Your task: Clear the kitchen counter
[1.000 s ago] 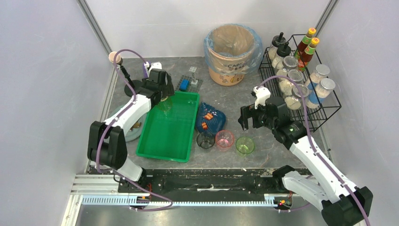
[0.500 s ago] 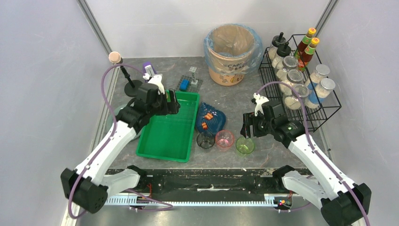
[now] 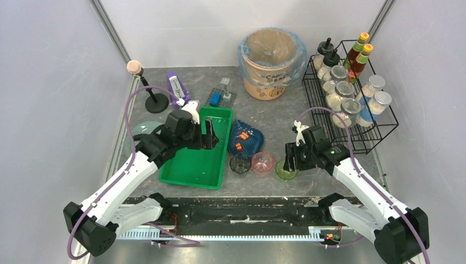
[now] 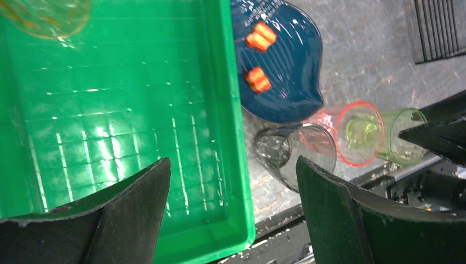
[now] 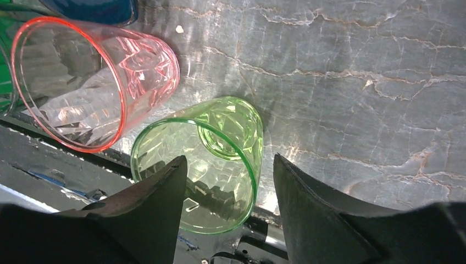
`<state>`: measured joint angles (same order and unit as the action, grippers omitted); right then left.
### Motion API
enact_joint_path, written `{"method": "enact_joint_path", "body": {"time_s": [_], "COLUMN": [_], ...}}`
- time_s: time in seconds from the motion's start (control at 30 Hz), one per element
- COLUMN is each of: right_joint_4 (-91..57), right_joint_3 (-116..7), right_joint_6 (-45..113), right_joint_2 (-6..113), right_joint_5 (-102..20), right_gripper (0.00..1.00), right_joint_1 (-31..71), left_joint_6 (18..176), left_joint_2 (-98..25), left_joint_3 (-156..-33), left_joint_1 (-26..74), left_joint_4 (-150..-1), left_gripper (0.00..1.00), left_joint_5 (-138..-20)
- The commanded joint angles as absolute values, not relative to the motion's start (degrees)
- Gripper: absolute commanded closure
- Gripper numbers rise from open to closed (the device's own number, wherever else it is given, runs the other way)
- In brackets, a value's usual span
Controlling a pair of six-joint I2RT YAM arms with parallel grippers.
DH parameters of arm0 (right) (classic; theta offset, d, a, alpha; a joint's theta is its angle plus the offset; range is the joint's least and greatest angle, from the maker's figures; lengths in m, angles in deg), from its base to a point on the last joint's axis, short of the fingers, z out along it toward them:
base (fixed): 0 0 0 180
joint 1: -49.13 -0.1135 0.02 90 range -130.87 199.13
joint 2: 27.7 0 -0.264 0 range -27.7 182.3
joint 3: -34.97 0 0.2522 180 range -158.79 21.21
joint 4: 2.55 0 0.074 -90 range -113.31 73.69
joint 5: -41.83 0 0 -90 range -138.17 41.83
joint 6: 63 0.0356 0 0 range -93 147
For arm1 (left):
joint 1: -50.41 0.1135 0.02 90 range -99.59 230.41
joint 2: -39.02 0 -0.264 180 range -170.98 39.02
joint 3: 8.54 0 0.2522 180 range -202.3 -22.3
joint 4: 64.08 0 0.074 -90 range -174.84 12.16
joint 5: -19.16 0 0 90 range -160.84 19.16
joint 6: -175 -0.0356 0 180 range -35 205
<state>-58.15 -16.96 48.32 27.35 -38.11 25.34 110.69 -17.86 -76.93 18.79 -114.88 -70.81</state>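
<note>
At the near edge of the counter, right fingers dropped astride green cup wall, narrowing, not clamped (pickup likely next); left fingers wide apart, empty, over tray.

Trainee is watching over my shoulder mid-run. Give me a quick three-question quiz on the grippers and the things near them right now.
1. True or false: the left gripper is holding a cup.
2. Which cup's wall does the right gripper straddle? A pink, B green, C clear.
3. Fill in: the orange pieces lie on the blue ____.

Key
1. False: its jaws are open and empty above the tray.
2. B: the green cup's wall stands between its jaws, which are not yet shut on it.
3. plate
</note>
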Motion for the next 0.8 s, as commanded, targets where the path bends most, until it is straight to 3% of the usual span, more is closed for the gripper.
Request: {"method": "enact_joint_path", "body": {"time_s": [0.0,0.2,0.43,0.5,0.77], "right_joint_4": [-59.98,-56.37,-52.69,-51.35,-39.38], "right_joint_3": [-16.51,-9.62,-11.2,-12.97,-17.88], "right_joint_6": [45.22,44.49,46.69,47.99,52.17], "right_joint_2": [24.18,20.71,20.37,19.34,13.61], "right_joint_5": [-40.75,-44.14,-47.82,-49.68,-49.08], "right_gripper": [0.39,0.51,0.96,1.0,1.0], "right_joint_1": [25.1,25.13,25.16,25.15,25.24], "left_joint_6": [115.72,119.62,117.18,116.7,121.51], "left_joint_2": [-19.11,-22.3,-26.37,-26.71,-23.96], "left_joint_3": [-77.47,-79.7,-85.67,-87.12,-84.55], "left_joint_1": [13.0,8.89,8.57,8.57,8.65], "left_joint_4": [-115.27,-117.38,-116.57,-114.98,-99.68], "left_gripper": [0.11,0.11,0.11,0.11,0.09], "left_joint_5": [-67.54,-67.58,-70.57,-72.57,-75.43]}}
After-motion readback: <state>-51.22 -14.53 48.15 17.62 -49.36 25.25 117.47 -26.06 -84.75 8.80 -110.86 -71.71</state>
